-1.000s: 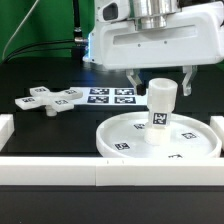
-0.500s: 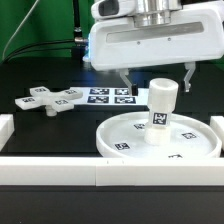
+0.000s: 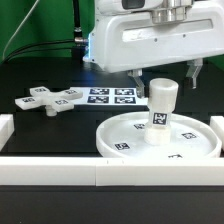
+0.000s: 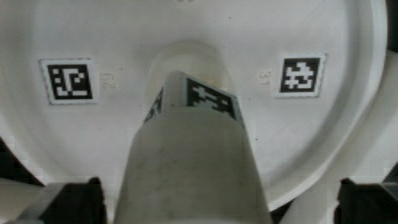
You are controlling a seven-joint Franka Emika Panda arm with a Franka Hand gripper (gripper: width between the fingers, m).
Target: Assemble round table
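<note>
The round disc (image 3: 125,140) lies rim up on the black table at the exterior view's right. The short thick leg (image 3: 161,105) stands upright in its middle. The cross-shaped base (image 3: 48,99) lies apart at the exterior view's left. My gripper (image 3: 164,78) hangs over the leg, open, one finger on each side of its top and not touching it. In the wrist view the leg (image 4: 196,150) fills the middle over the disc (image 4: 98,140). The dark fingertips (image 4: 71,197) show at the corners, with the gripper (image 4: 214,200) spread wide around the leg.
The marker board (image 3: 110,96) lies flat behind the disc, between it and the base. White border bars run along the front (image 3: 100,175) and the exterior view's left edge (image 3: 5,125). A green backdrop stands behind the table.
The gripper has risen a little and shifted slightly toward the exterior view's right. The leg, disc and base have not moved.
</note>
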